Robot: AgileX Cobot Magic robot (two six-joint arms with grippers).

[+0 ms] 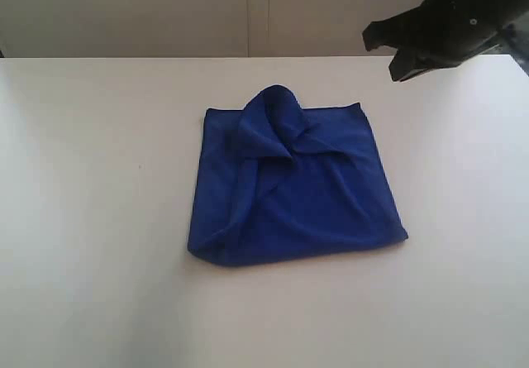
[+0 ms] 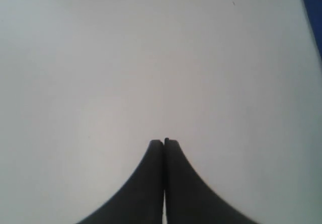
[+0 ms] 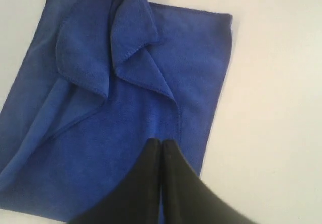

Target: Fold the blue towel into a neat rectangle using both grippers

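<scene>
Right claw (image 3: 161,146) closed, empty, nearer: blue towel (image 3: 121,108) lies just ahead, below it. Left claw (image 2: 164,143) closed too, towel well aside.

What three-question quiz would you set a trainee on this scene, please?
1. True or false: the blue towel lies perfectly flat.
2. The left gripper hangs over: A) the towel's middle; B) the bare table; C) a tray.
3. Fill in the blank: the fingers of the right gripper are ____ (open or shut).

Key:
1. False. The towel is bunched up near one edge.
2. B.
3. Shut.
</scene>
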